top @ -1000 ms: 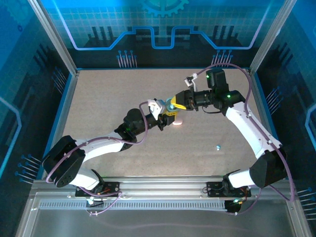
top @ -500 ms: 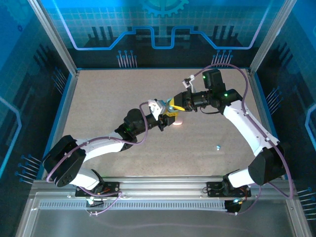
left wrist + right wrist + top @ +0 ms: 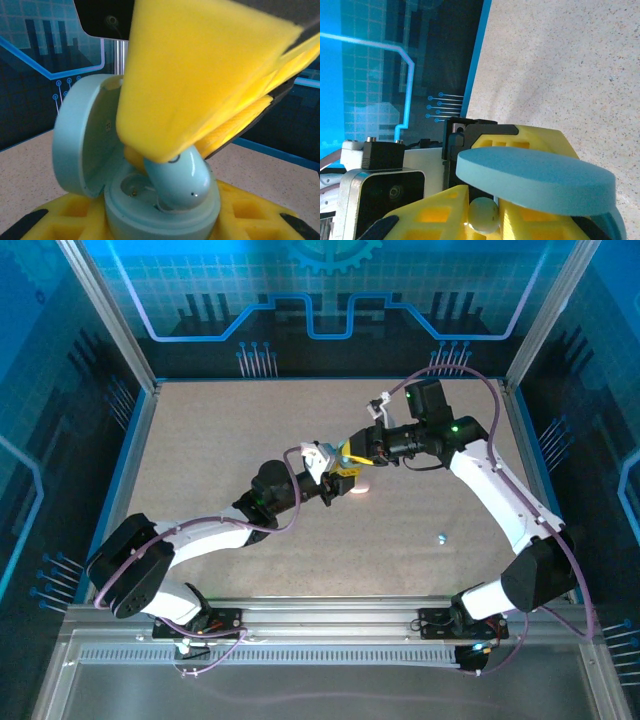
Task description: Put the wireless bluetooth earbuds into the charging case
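My left gripper (image 3: 337, 476) is shut on the base of a pale blue charging case (image 3: 160, 212), held upright with its round lid (image 3: 80, 142) swung open to the left. My right gripper (image 3: 353, 451) comes in from above, shut on a pale blue earbud (image 3: 178, 178). The earbud's lower end sits in the right socket of the case; the left socket (image 3: 132, 186) is bare. In the right wrist view the earbud (image 3: 483, 215) is pinched between my yellow fingers (image 3: 435, 210), just under the edge-on lid (image 3: 535, 180). Another tiny blue earbud (image 3: 441, 537) lies on the table.
A pink oval object (image 3: 362, 488) lies on the speckled table (image 3: 220, 440) just right of the left gripper. Blue walls and metal posts (image 3: 110, 320) ring the table. Both arms meet near the table's middle.
The right wrist has moved down a little, bringing its gripper closer over the left gripper. The left arm and the case have stayed put.
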You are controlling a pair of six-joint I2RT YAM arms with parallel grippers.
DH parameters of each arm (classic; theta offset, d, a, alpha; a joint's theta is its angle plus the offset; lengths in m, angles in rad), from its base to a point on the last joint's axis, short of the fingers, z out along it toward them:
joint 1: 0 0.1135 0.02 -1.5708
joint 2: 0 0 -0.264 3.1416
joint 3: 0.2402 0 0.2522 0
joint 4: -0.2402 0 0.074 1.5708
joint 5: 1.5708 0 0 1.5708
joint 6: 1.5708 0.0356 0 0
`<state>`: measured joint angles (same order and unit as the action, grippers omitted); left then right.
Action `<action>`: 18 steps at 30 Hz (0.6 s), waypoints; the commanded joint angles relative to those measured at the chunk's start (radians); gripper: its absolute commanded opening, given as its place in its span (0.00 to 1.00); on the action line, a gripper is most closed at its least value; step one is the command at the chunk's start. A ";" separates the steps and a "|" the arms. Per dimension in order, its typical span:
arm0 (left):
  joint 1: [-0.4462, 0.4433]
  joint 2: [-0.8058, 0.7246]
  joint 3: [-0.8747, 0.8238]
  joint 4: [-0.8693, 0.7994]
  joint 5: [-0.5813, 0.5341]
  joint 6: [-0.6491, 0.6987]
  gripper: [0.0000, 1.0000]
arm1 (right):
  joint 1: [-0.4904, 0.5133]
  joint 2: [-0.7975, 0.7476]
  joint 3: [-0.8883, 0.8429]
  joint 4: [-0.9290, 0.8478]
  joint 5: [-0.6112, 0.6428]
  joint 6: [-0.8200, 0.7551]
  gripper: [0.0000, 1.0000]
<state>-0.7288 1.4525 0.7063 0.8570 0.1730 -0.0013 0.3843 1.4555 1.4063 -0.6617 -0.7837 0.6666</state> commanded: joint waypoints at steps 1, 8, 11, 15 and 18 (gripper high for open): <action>-0.006 -0.012 0.027 0.083 0.026 -0.008 0.36 | 0.016 0.020 0.031 -0.090 0.079 -0.043 0.25; -0.006 -0.019 0.026 0.077 0.029 -0.006 0.36 | 0.021 0.019 0.048 -0.114 0.122 -0.047 0.28; -0.006 -0.022 0.024 0.076 0.027 -0.006 0.36 | 0.024 0.019 0.055 -0.120 0.130 -0.049 0.28; -0.007 -0.020 0.025 0.073 0.025 -0.005 0.36 | 0.024 0.011 0.064 -0.123 0.142 -0.044 0.31; -0.006 -0.019 0.025 0.072 0.024 -0.005 0.36 | 0.024 0.000 0.075 -0.128 0.147 -0.044 0.33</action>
<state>-0.7296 1.4525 0.7063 0.8497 0.1795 -0.0010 0.3946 1.4593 1.4544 -0.7410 -0.6804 0.6365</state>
